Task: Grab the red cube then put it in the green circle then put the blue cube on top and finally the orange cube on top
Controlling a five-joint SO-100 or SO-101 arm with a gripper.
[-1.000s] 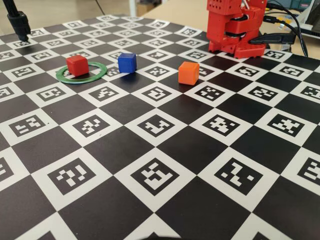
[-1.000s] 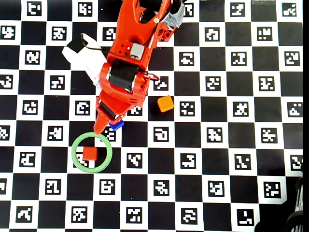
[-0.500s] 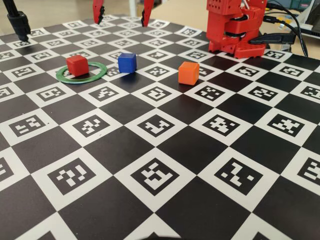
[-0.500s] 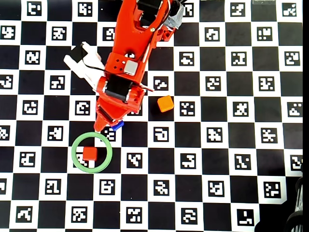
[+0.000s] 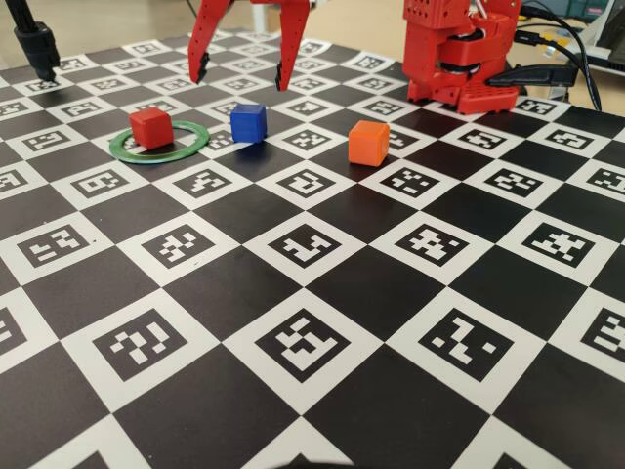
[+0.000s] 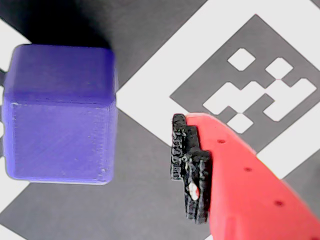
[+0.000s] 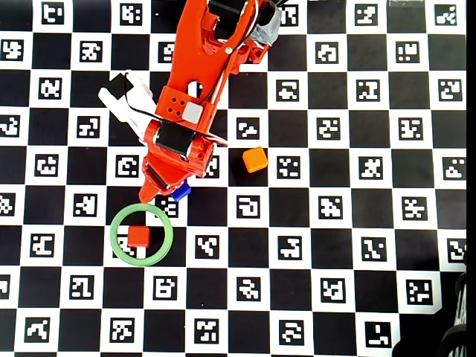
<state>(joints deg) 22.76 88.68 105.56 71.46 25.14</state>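
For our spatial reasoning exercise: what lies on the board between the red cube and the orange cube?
In the fixed view, the blue cube sits between the red cube and the orange cube, just outside the green circle.

Robotics lab bench, fiducial-marker checkerboard mat (image 5: 312, 244), cables (image 5: 576, 54), red robot base (image 5: 459, 59)

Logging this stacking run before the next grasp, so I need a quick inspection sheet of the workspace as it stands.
Surface: checkerboard mat with printed markers.
Job's things: red cube inside the green circle; blue cube and orange cube on the mat, unstacked.
Clutter: nothing seen.
Grippers: gripper open, above the blue cube, not touching.
Cables: black cables beside the arm base.
Surroundings: black stand at the far left in the fixed view.
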